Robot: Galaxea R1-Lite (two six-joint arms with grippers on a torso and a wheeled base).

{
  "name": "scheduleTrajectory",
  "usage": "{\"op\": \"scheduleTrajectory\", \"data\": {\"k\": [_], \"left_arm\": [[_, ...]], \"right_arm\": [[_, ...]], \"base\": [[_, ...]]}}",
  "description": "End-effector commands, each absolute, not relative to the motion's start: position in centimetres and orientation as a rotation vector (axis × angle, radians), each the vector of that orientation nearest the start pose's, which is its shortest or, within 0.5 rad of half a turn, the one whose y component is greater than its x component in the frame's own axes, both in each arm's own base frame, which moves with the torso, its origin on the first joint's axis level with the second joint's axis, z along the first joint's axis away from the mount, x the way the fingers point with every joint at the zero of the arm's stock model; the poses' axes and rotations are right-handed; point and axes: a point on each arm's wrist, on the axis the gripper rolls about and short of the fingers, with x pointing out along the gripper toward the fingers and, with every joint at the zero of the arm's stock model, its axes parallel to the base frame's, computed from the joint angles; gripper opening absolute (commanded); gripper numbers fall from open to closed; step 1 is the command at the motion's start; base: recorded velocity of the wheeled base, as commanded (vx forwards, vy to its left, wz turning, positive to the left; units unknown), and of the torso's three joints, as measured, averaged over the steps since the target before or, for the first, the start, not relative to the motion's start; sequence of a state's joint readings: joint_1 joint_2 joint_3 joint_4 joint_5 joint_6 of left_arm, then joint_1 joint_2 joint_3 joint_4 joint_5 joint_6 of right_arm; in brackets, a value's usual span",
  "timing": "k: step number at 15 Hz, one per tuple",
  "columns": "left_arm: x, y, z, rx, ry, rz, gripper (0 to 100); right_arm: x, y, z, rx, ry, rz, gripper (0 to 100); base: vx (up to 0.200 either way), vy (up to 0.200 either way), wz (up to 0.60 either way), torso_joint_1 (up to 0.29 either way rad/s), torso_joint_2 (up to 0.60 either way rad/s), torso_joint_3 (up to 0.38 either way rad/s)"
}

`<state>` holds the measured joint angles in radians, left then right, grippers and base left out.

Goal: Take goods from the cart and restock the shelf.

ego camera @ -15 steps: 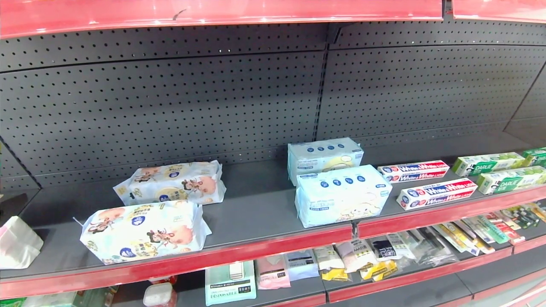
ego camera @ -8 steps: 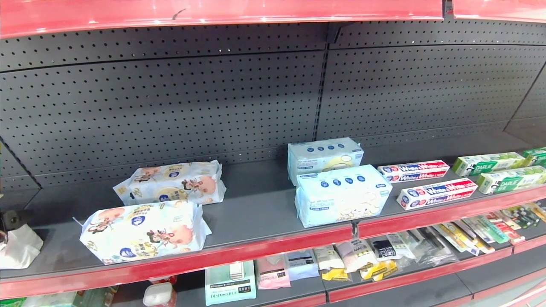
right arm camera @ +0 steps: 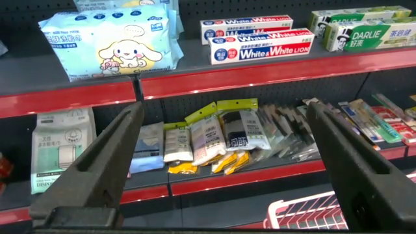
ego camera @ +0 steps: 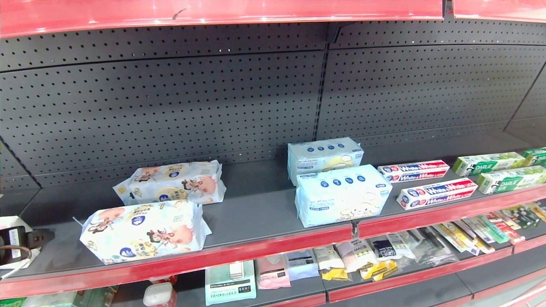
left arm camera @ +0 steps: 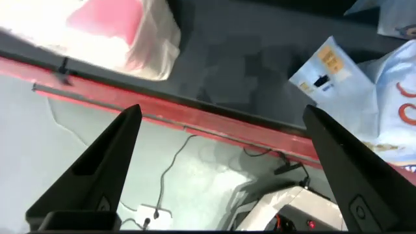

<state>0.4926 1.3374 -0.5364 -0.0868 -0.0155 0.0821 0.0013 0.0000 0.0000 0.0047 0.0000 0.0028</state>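
The grey shelf [ego camera: 256,213] carries two cartoon-printed wipe packs [ego camera: 145,230] on the left and two pale blue tissue packs [ego camera: 341,194] in the middle. My left arm [ego camera: 17,245] shows at the shelf's far left end, in front of a white-and-pink pack [left arm camera: 110,32]. The left gripper [left arm camera: 222,114] is open and holds nothing, hovering over the red shelf lip [left arm camera: 195,120] between that pack and a cartoon pack [left arm camera: 383,97]. Lower down and facing the shelves, my right gripper [right arm camera: 224,107] is open and empty. The cart's red-and-white basket rim [right arm camera: 305,211] lies below it.
Red-white toothpaste boxes [ego camera: 435,192] and green boxes [ego camera: 503,177] fill the shelf's right part. The lower shelf [right arm camera: 214,146] holds several small packets and a pale green pack [right arm camera: 62,146]. Bare grey shelf lies between the wipe packs and the tissue packs.
My left arm has come into the head view from the far left edge, moving right in front of the white-and-pink pack. The goods on the shelf have not moved.
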Motion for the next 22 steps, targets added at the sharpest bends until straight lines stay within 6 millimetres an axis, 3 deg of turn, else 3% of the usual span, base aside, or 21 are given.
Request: {"op": "scheduleTrajectory", "data": {"k": [1,22], "left_arm": [[17.2,8.7,14.1,-0.112,0.751,0.391,100],[19.8,6.7,13.3,-0.055,0.728,0.257,100]], "right_arm": [[-2.3,0.0,7.5,0.003,0.006,0.002,100],[-2.3,0.0,7.5,0.003,0.006,0.002,100]], "base": [[0.0,0.0,0.0,0.0,0.0,0.0],[0.0,0.0,0.0,0.0,0.0,0.0]]}}
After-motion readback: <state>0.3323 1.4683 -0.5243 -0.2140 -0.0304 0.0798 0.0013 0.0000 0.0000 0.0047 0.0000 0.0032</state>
